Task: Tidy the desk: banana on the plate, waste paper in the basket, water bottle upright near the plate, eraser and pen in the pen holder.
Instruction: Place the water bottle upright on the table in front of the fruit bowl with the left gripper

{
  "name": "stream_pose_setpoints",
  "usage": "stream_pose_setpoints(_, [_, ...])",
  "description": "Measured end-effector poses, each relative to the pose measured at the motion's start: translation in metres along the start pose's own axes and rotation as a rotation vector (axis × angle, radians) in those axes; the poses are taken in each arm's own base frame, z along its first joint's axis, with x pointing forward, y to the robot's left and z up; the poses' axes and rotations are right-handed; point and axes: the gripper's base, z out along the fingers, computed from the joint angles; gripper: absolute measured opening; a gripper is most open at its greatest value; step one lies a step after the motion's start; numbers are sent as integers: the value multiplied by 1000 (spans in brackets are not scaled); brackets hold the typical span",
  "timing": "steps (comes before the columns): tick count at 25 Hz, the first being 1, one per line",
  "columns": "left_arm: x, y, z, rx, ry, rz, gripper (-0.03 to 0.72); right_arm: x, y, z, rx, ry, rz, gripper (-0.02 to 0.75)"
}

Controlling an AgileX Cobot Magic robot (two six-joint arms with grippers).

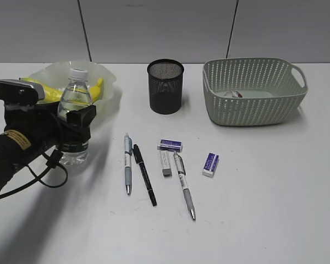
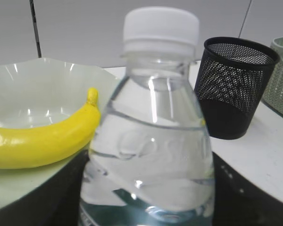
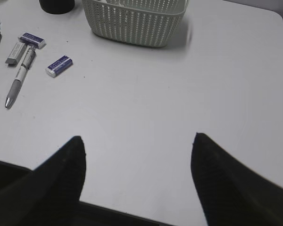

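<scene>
The water bottle (image 1: pixel 74 102) stands upright on the desk (image 1: pixel 253 209), just in front of the plate (image 1: pixel 109 77). My left gripper (image 1: pixel 72 131) is shut on its labelled body. The left wrist view shows the water bottle (image 2: pixel 148 141) filling the space between the black fingers (image 2: pixel 61 193). The banana (image 1: pixel 50 91) lies in the plate. The waste paper (image 1: pixel 234 93) sits inside the basket (image 1: pixel 253 107). The pen holder (image 1: pixel 165 86) stands at centre back. Three pens (image 1: pixel 144 175) and three erasers (image 1: pixel 210 164) lie on the desk. My right gripper (image 3: pixel 137 137) hangs open over bare desk.
In the right wrist view the basket (image 3: pixel 137 21) is far ahead and an eraser (image 3: pixel 59 66) and a pen (image 3: pixel 19 80) lie to the left. A grey panelled wall runs behind the desk. My left arm's cables trail near the front left edge.
</scene>
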Motion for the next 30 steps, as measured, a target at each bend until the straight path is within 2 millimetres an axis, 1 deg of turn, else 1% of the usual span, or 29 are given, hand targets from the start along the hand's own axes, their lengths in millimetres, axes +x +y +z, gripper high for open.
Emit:
stream_pose_setpoints(14, [0,-1,0,6,1,3,501,0,0,0,0,0,0,549])
stream_pose_setpoints(21, [0,-1,0,7,1,3,519,0,0,0,0,0,0,549])
stream_pose_setpoints(30, [0,-1,0,7,1,3,521,0,0,0,0,0,0,549])
